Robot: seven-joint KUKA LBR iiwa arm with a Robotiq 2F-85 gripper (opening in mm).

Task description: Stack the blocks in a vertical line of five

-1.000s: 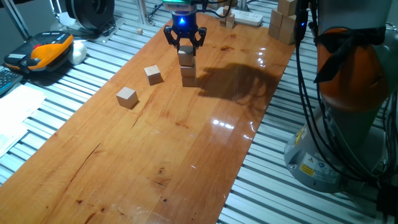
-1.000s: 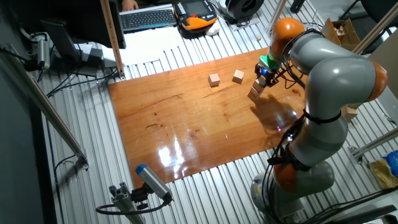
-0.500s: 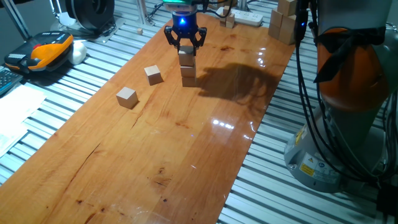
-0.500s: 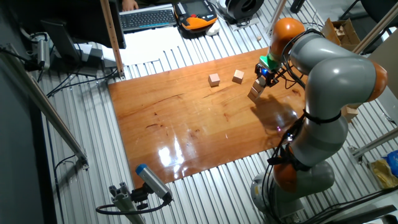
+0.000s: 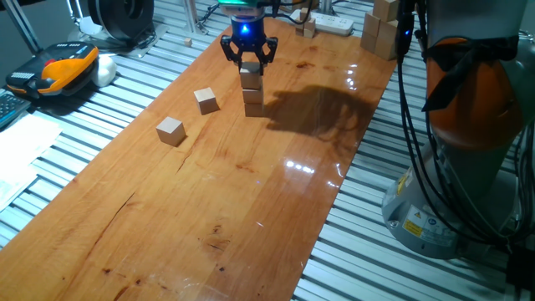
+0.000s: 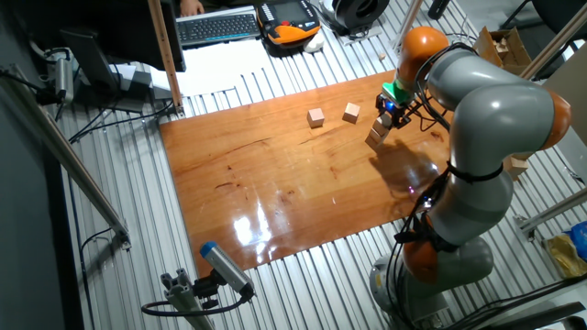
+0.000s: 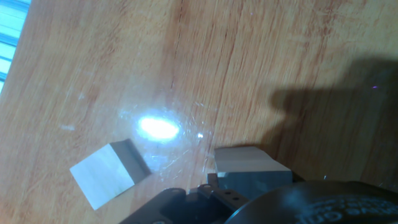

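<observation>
Three blocks stand stacked in a column [image 5: 252, 93] at the far end of the wooden board; the same stack [image 6: 378, 132] shows in the other fixed view. My gripper [image 5: 248, 60] is closed on the top block. Two more blocks lie loose to the left of the stack, one nearer it [image 5: 206, 100] and one farther off [image 5: 170, 130]. The hand view shows the stack's top face [image 7: 249, 163] close below and a loose block [image 7: 102, 174] on the board.
Larger pale wooden blocks [image 5: 380, 29] and a white power strip [image 5: 330, 23] sit beyond the board's far end. An orange and black device [image 5: 58, 68] lies at the left. The robot's orange base [image 5: 464, 125] stands at the right, off the board's edge.
My gripper has not moved. The blocks have not moved.
</observation>
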